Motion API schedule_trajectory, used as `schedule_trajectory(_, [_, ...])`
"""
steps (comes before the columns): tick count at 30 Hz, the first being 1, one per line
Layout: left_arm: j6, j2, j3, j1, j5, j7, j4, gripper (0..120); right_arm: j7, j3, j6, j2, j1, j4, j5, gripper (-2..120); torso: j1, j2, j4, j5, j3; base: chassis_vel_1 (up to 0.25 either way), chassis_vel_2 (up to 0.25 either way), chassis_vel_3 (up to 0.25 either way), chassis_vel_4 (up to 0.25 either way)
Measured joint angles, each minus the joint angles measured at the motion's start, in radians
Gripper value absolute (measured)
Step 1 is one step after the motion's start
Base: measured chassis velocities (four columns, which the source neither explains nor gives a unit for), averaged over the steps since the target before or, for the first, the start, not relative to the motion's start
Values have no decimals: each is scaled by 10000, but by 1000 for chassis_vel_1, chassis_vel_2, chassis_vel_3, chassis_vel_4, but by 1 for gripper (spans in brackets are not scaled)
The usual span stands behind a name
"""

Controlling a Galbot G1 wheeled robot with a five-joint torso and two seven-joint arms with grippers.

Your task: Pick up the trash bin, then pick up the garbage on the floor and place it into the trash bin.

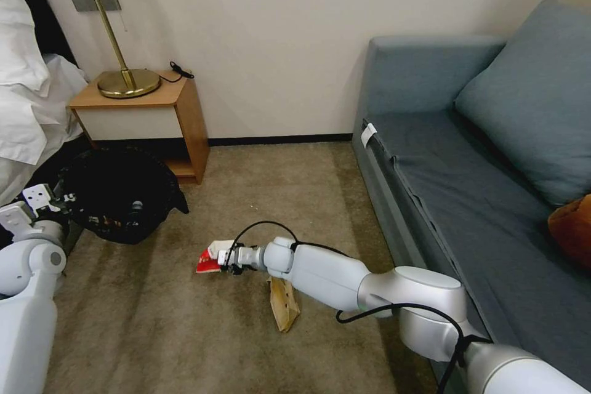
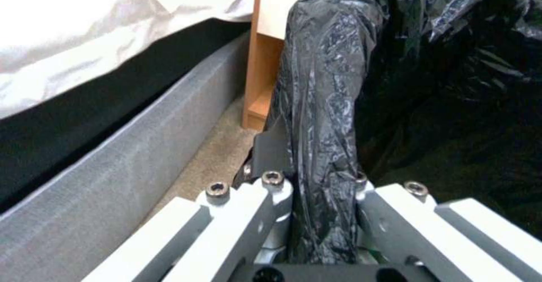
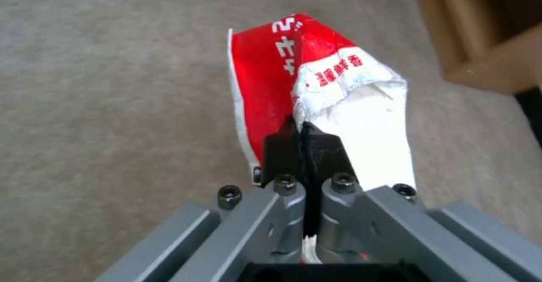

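On the near carpet lies a tan paper wrapper (image 1: pixel 284 304). Just beyond, the right gripper (image 1: pixel 217 257) pinches the red-and-white packet (image 3: pixel 316 100). Far left, the left gripper (image 2: pixel 316 189) clamps the trash bin (image 1: pixel 120 194) at its bagged rim, beside the nightstand (image 1: pixel 144 112).

My black-lined trash bin (image 1: pixel 120 194) hangs at my left; the red-and-white packet (image 3: pixel 322 87) is pinched in my right fingers; the tan wrapper (image 1: pixel 284 305) lies mid-carpet.

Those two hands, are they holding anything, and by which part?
Yes. The right hand pinches the red-and-white packet by its edge. The left hand grips the trash bin by its bag-covered rim.
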Motion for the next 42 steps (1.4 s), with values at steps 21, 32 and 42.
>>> schedule_trajectory(21, [-99,121,171,-71,63,132,232,3,802,3567,-1010,-600,870,699,1999,0,0,1,-2,1,0,0,0,0,0])
schedule_trajectory(32, [7,-294,672,-415,645,198,290,3,1095,4174,-1589,-78,1690,2605,3821,0,0,1,1,0,0,0,0,0,0])
schedule_trajectory(42, [411,-618,1022,-755,748,175,-11,3,1400,3596,-1445,12,1943,2803,5746,0,1,1,-8,0,1,0,0,0,0])
